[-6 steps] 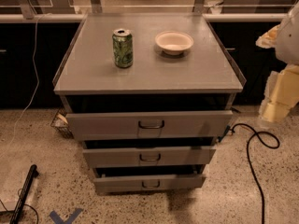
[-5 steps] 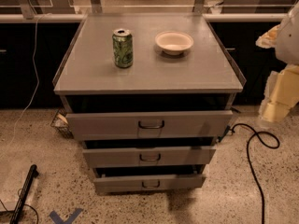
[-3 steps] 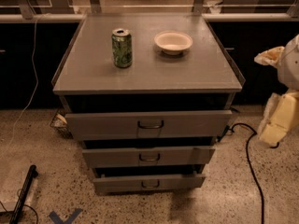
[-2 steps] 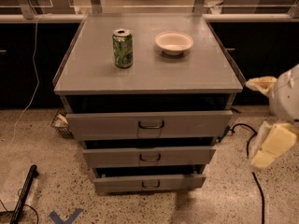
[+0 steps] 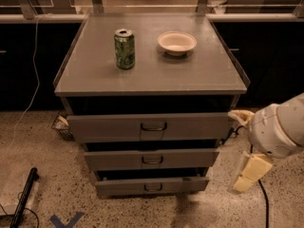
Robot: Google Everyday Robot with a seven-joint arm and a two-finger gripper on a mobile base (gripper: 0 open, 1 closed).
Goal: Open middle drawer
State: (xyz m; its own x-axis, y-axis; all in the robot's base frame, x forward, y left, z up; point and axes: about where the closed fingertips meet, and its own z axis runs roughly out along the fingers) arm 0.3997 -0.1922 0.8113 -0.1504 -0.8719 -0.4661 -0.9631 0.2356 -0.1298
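Observation:
A grey metal cabinet (image 5: 95,77) has three stacked drawers. The middle drawer (image 5: 190,159) has a low flat front and a small central loop handle (image 5: 152,160); it stands slightly out, with a dark gap above it. The taller top drawer (image 5: 104,127) and the narrower bottom drawer (image 5: 123,186) also stand slightly out. My gripper (image 5: 249,172), cream-coloured under the white arm (image 5: 280,129), hangs to the right of the cabinet at about the middle drawer's height, apart from it and holding nothing.
A green can (image 5: 124,49) and a white bowl (image 5: 177,42) stand on the cabinet top. A black cable (image 5: 263,203) runs on the floor under the arm. A black rod (image 5: 26,196) and blue tape mark (image 5: 66,220) lie at the lower left.
My arm and gripper have moved down and to the left, closer to the cabinet's right side. The drawers, can and bowl have not moved.

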